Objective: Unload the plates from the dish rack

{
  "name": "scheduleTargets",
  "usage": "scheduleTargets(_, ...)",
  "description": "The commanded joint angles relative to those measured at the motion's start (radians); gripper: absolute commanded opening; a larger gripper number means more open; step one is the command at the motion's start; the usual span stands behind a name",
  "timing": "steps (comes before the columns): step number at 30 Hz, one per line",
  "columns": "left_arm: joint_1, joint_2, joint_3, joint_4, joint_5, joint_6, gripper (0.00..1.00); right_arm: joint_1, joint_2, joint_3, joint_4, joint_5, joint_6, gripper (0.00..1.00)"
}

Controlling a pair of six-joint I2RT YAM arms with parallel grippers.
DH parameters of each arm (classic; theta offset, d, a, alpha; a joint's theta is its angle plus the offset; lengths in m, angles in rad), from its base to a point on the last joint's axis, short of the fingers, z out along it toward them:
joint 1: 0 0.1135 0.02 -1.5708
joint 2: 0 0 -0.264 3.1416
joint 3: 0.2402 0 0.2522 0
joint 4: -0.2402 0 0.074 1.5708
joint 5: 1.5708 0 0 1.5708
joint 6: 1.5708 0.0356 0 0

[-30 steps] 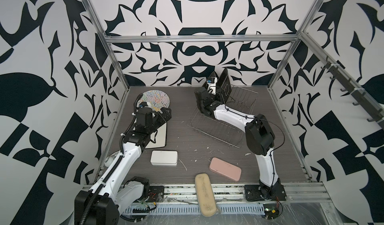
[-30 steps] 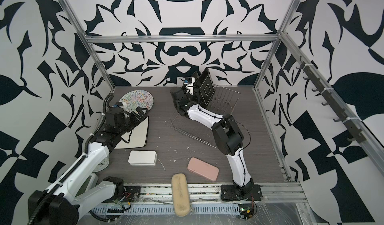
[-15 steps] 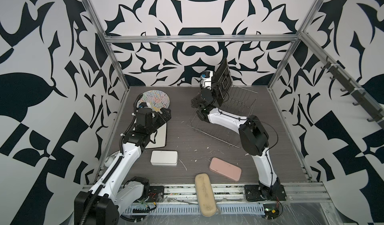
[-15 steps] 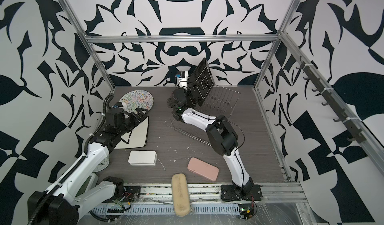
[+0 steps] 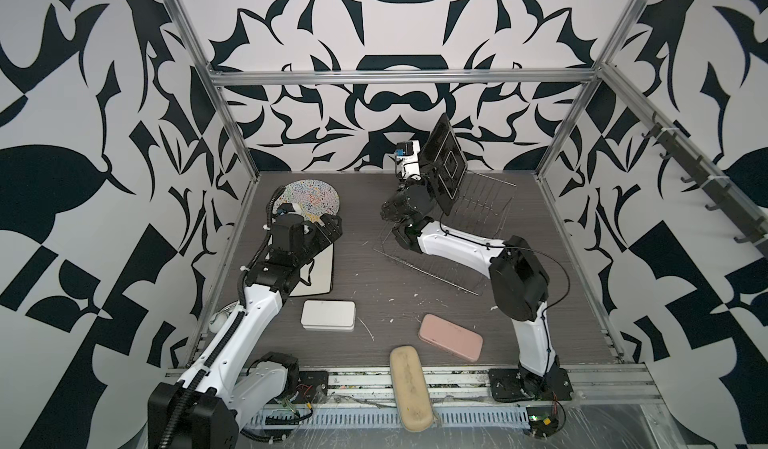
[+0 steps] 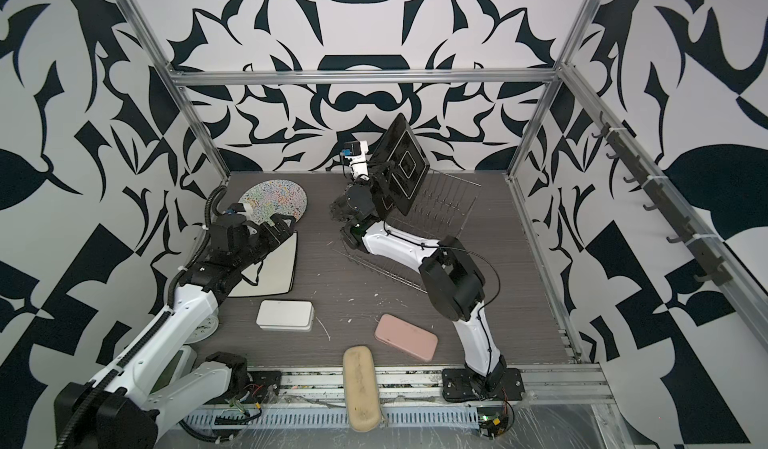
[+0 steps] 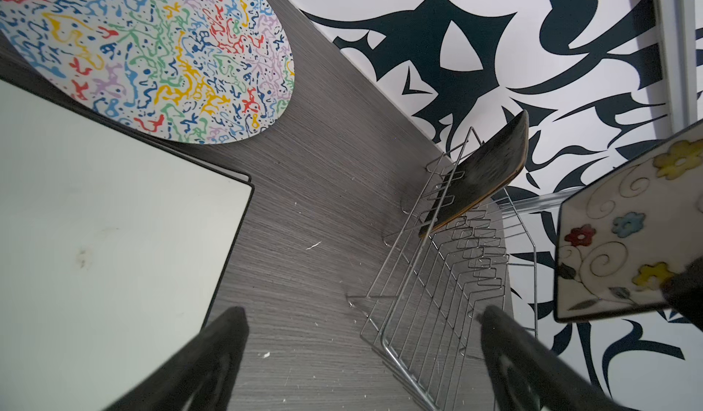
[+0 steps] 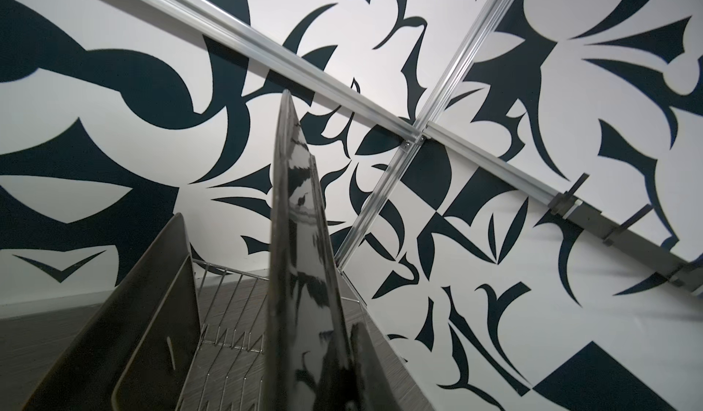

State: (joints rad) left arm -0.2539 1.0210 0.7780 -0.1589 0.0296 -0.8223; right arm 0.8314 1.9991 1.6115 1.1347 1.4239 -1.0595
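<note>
Right tool [image 5: 420,177] clamps flowered plate [image 7: 624,238], held clear of dish rack [image 7: 437,314] | I see one black plate [image 7: 479,181] standing in dish rack | left tool [image 7: 363,318] spread wide over desk [image 7: 304,200], holding nothing

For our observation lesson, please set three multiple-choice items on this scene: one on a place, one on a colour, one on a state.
1. The round plate lies on the table:
A at its near right corner
B at its far left
C at its middle

2. The raised plate has a face that is:
A plain red
B striped green
C cream with flowers

3. The left gripper is:
A open
B shut on something
C shut, empty

Key:
1 B, since both top views show it flat by the far left wall.
2 C, since the left wrist view shows the flowers on cream.
3 A, since its fingers stand wide apart with nothing between them.
</note>
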Motion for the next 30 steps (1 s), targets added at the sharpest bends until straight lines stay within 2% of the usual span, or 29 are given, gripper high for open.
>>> scheduleTargets(1, -0.002, -0.009, 0.043, -0.010, -0.001, 0.003, 0.99, 0.004, -0.222, -0.007, -0.057, -0.185, 0.132, 0.00)
scheduleTargets(4, -0.002, -0.009, 0.049, -0.010, 0.002, 0.003, 0.99, 0.003, -0.355, -0.068, -0.298, -0.232, 0.375, 0.00)
scheduleTargets(7, -0.002, -0.008, 0.058, -0.005, 0.013, 0.003, 0.99, -0.010, -0.494, -0.110, -0.614, -0.320, 0.710, 0.00)
scheduleTargets(9, -0.002, 0.000, 0.068, 0.011, 0.048, 0.008, 0.99, -0.035, -0.556, -0.106, -0.782, -0.374, 0.843, 0.00)
scheduleTargets(13, -0.002, 0.027, 0.107, 0.016, 0.132, 0.009, 0.99, -0.044, -0.631, -0.126, -0.821, -0.404, 0.810, 0.00)
scheduleTargets(15, -0.002, 0.037, 0.120, 0.027, 0.158, 0.004, 0.99, -0.051, -0.681, -0.134, -0.876, -0.449, 0.844, 0.00)
scheduleTargets(17, -0.002, 0.036, 0.120, 0.049, 0.172, -0.008, 0.99, -0.062, -0.742, -0.140, -0.963, -0.505, 0.946, 0.00)
scheduleTargets(19, -0.002, 0.037, 0.115, 0.087, 0.194, -0.029, 0.99, -0.096, -0.810, -0.169, -1.026, -0.608, 1.080, 0.00)
scheduleTargets(23, -0.002, 0.051, 0.106, 0.164, 0.245, -0.094, 0.99, -0.184, -0.906, -0.243, -1.066, -0.813, 1.302, 0.00)
scheduleTargets(26, -0.002, 0.066, 0.109, 0.196, 0.277, -0.130, 0.99, -0.227, -0.948, -0.303, -1.033, -0.950, 1.398, 0.00)
scheduleTargets(30, -0.002, 0.085, 0.100, 0.256, 0.322, -0.200, 0.99, -0.246, -0.969, -0.357, -0.983, -1.102, 1.465, 0.00)
